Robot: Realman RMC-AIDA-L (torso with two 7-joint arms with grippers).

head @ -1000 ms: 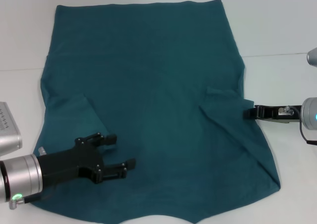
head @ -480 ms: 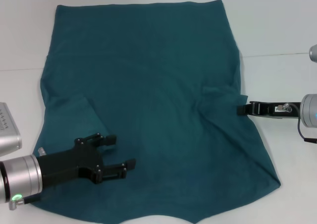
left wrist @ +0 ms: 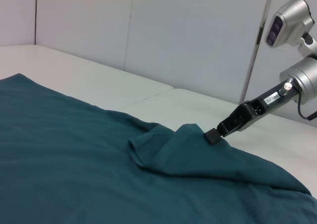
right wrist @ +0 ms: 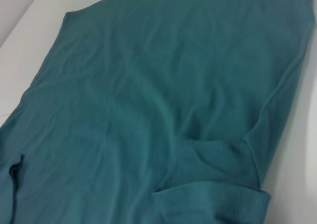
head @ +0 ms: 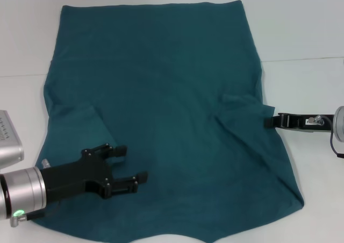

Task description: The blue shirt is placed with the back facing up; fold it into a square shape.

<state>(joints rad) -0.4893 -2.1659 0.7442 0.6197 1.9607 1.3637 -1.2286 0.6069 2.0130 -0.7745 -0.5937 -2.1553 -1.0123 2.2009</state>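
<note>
Jaws parted, the left gripper [head: 128, 165] hovers over the blue shirt [head: 161, 103]; the right gripper [head: 269, 122] pinches its folded sleeve edge, collar cut off below.

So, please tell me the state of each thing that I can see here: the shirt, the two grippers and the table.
blue shirt: spread flat, plain side up, both sleeves folded in over the body, not yet square.
left gripper: open, over the shirt's near left part, holding nothing.
right gripper: at the shirt's right edge beside the folded sleeve; fingers shut, pinching the edge.
table: white, bearing the shirt.
</note>
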